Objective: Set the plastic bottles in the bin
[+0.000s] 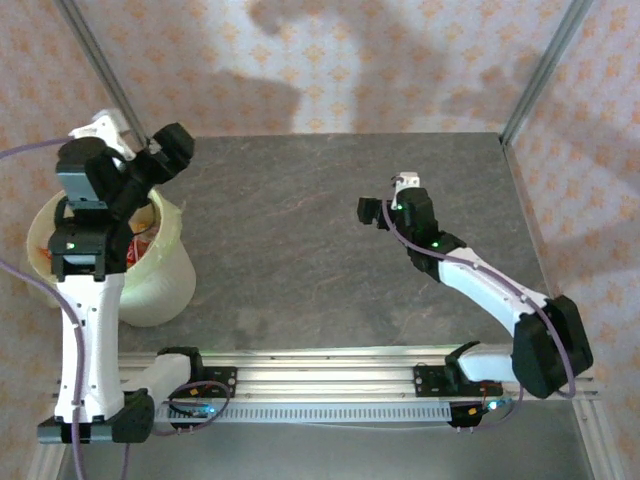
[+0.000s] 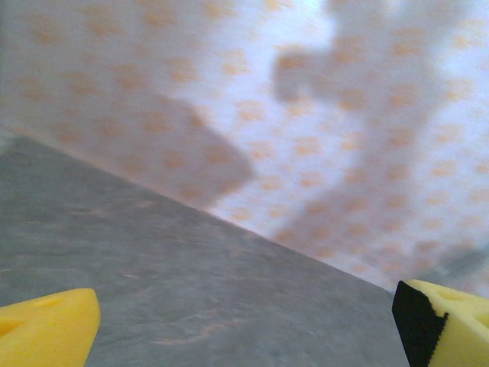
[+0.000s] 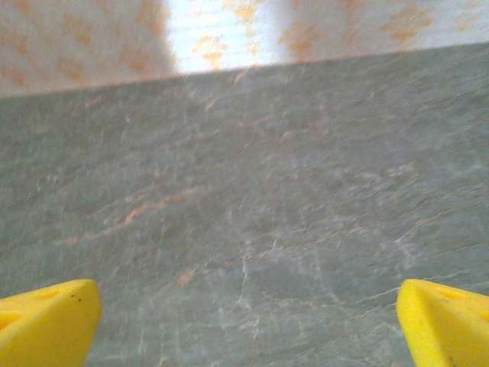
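Note:
The bin [image 1: 165, 280], a round bucket lined with a pale yellow-green bag, stands at the table's left edge. Orange and red bits of plastic bottles [image 1: 146, 232] show inside it, mostly hidden by my left arm. My left gripper [image 1: 176, 148] [image 2: 244, 332] hovers above the bin's far rim, pointing out over the table. It is open, its yellow fingertips [image 2: 50, 329] wide apart with nothing between them. My right gripper [image 1: 384, 208] [image 3: 248, 325] hangs over the middle right of the table. It is open and empty too, with bare grey stone under its fingers [image 3: 443, 325].
The grey stone table [image 1: 300, 270] runs back to a patterned wall. Metal frame posts [image 1: 540, 70] rise at the back corners. An aluminium rail [image 1: 330, 385] with the arm bases lines the near edge.

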`<state>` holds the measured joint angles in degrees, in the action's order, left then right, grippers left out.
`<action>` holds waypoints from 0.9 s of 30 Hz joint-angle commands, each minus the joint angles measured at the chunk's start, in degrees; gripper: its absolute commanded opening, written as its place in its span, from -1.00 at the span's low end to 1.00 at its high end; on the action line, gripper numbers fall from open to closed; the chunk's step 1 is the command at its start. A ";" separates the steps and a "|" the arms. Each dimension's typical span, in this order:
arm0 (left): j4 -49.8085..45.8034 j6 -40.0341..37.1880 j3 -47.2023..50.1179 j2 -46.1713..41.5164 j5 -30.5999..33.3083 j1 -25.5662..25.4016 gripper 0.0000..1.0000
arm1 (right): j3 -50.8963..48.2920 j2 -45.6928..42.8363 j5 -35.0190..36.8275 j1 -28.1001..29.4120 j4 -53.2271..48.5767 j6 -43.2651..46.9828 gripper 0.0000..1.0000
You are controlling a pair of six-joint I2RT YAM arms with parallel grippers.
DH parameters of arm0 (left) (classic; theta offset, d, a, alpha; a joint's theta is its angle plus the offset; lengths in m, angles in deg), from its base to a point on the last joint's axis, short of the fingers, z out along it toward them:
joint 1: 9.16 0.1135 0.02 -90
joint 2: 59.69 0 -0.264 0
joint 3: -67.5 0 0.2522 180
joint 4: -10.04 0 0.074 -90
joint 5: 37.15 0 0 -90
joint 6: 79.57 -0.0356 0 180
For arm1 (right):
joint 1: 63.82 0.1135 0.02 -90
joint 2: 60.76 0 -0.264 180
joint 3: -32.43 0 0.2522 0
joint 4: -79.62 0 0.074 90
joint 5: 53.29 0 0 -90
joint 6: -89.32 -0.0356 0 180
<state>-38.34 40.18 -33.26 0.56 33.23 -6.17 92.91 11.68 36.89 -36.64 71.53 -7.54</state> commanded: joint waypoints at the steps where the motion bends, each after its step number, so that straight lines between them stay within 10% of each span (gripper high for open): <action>1: 14.17 3.01 5.04 1.98 -1.52 -7.37 0.99 | -2.32 -4.32 6.55 -2.11 2.92 -1.63 0.99; 11: 22.68 -6.90 15.37 12.83 24.13 -26.63 1.00 | -8.73 -12.57 19.45 -15.47 -0.87 -1.37 0.99; 19: 28.02 -14.29 27.29 18.50 44.08 -25.51 1.00 | -17.19 -5.52 27.15 -26.00 9.50 -6.35 0.99; 27: 32.45 -16.85 39.43 21.98 38.63 -16.06 1.00 | -15.06 10.11 6.96 -31.38 19.76 0.14 0.99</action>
<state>-10.03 25.28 3.37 21.87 72.77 -25.30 75.88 20.07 52.85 -67.35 85.04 -9.92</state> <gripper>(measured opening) 0.995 0.994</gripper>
